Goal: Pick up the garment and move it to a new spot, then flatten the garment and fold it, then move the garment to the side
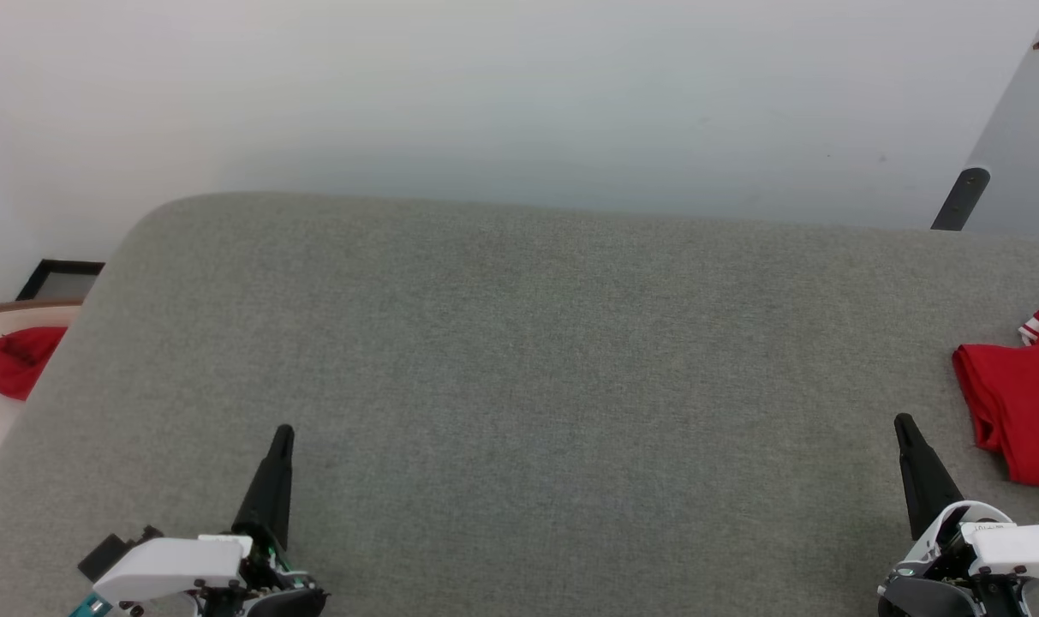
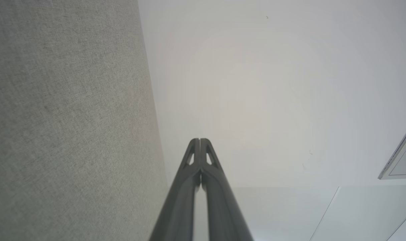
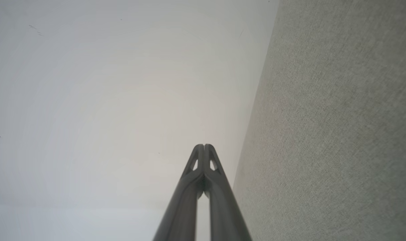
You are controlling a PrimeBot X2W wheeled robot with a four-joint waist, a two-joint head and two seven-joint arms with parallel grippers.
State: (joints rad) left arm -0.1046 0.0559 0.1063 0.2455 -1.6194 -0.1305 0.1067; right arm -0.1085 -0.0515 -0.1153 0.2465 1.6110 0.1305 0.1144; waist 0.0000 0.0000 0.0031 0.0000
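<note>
Matt grey woven cloth on bench (image 1: 519, 386), slightly coarse. Soft red cloth garment (image 1: 1020, 411) at 3 o'clock, creased. Dark fingers (image 2: 219, 207) smooth matt plastic. Pale wall (image 1: 519, 103) smooth.

Left tool (image 1: 283, 433), right tool (image 1: 903, 422), long black tapered fingers (image 1: 266, 501), white wrist shells (image 1: 172, 566)

Left gripper (image 1: 281, 437), right gripper (image 1: 903, 426): closed, empty.

Grey table (image 1: 519, 386) open across mid; red garment (image 1: 1020, 411) in the way at rt edge.
</note>
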